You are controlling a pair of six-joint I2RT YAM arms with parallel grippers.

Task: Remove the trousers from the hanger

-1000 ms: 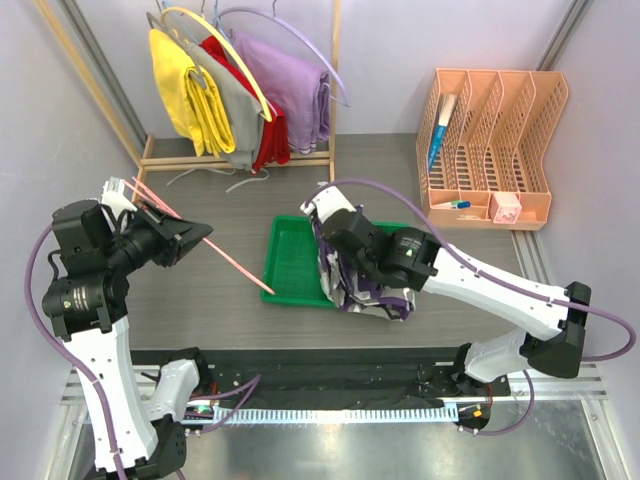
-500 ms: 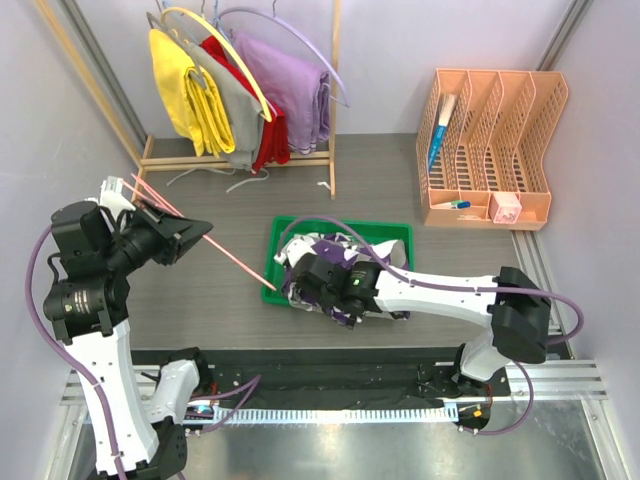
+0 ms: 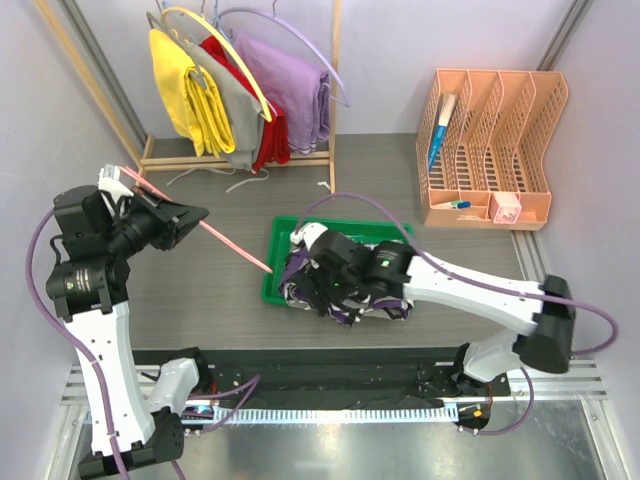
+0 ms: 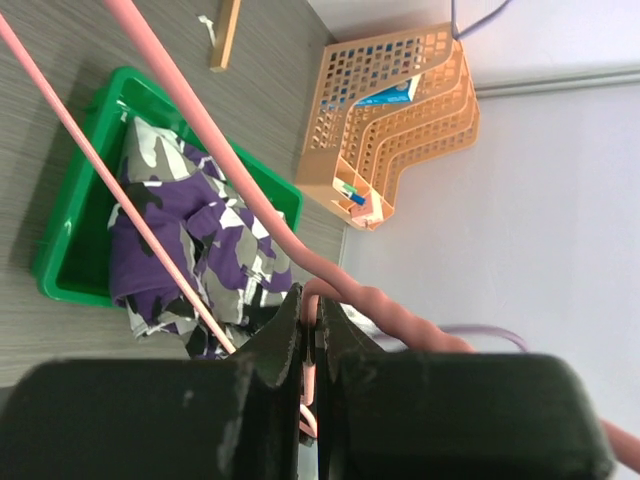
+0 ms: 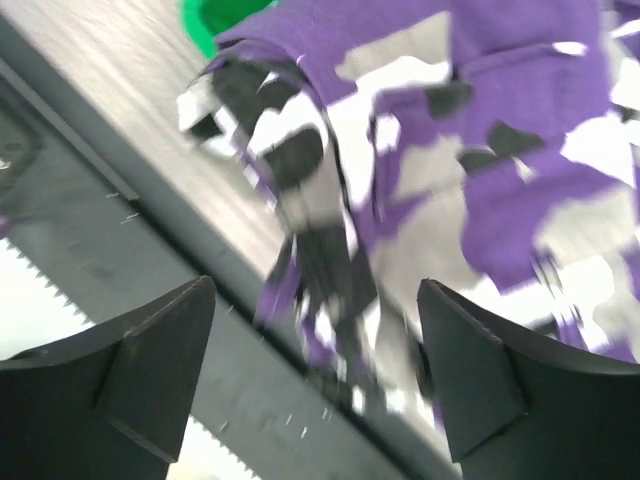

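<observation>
The purple, white and black camouflage trousers point(image 3: 350, 292) lie bunched in a green tray point(image 3: 282, 248) and spill over its near edge. My right gripper point(image 3: 318, 290) hovers over them, open, with nothing between its fingers; its wrist view shows the trousers point(image 5: 480, 170) just beyond the wide-apart right gripper point(image 5: 315, 292). My left gripper point(image 3: 178, 220) is shut on the pink hanger point(image 3: 235, 248), held up to the left of the tray with its long arm slanting toward the tray's corner. In the left wrist view the left gripper point(image 4: 310, 296) pinches the hanger point(image 4: 200, 120) above the trousers point(image 4: 190, 240).
A wooden rack point(image 3: 240, 90) at the back left carries yellow, grey, red and lavender garments on other hangers. An orange file organiser point(image 3: 490, 150) stands at the back right. A black rail point(image 3: 330, 375) runs along the table's near edge.
My right gripper carried the trousers down into the tray, then opened and let them go. The left arm has lifted the hanger slightly.
</observation>
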